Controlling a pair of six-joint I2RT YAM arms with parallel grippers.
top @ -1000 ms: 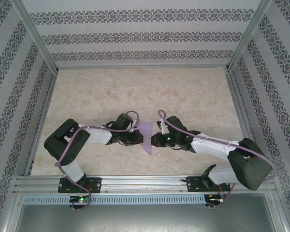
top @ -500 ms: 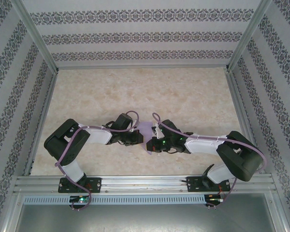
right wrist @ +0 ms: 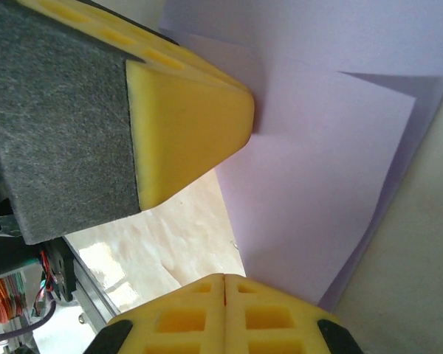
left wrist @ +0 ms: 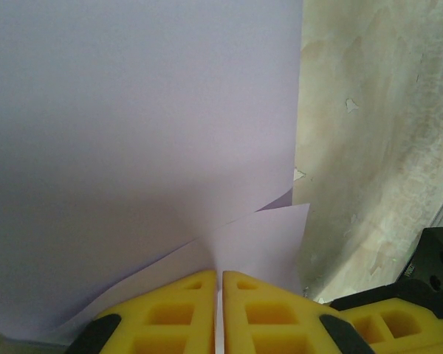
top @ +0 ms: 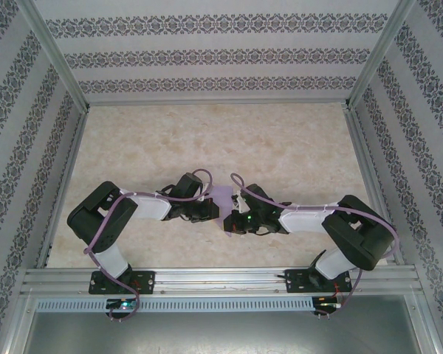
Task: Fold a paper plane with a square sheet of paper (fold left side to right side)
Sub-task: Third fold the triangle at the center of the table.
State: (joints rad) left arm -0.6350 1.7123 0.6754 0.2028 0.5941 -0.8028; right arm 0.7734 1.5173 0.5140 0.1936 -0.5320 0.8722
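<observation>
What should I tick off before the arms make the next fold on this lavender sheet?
1. Hold of the left gripper on the square sheet of paper: ok, the jaws are shut on it.
2. Jaws of the right gripper shut: ok.
3. Right gripper actually pinching the sheet: cannot tell. The paper reaches its fingertips.
4. Paper layers lined up: not ok. In the left wrist view a lower flap pokes out past the upper layer's edge.
5. Grippers not touching each other: cannot tell. From above they sit very close over the table.
</observation>
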